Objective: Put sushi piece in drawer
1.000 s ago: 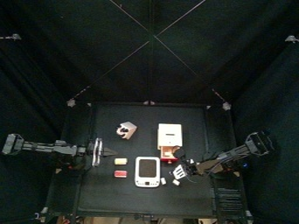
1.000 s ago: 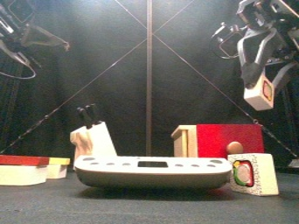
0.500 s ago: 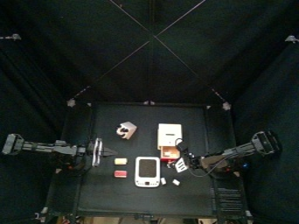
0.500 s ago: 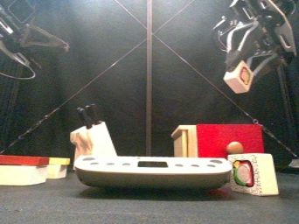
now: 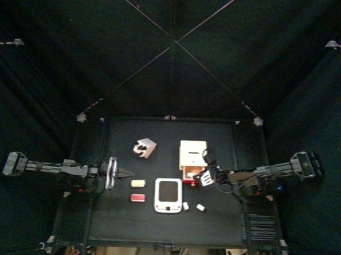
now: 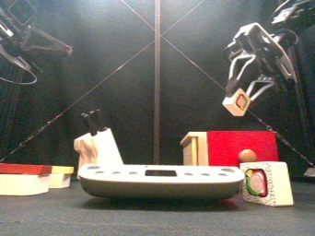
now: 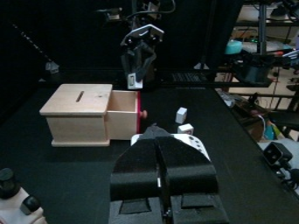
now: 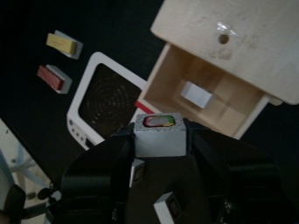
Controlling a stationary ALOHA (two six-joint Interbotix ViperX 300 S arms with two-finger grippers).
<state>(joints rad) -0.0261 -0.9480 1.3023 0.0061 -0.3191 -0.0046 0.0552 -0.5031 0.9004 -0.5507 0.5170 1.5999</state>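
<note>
A flat white device (image 5: 167,194) with a grey window lies on the black tabletop (image 5: 134,129) near its front edge. A red block (image 5: 136,198) and a pale yellow block (image 5: 139,185) lie beside it. A cream knife block (image 6: 99,147) holding dark handles stands farther back. Another sushi piece (image 6: 263,182) stands upright at front right.

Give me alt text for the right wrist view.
The right gripper holds a sushi piece between its jaws, above the open drawer of a cream-tan cabinet. A small white piece already lies inside the drawer. Beside it on the black table lie a flat white device and two small blocks.
</note>
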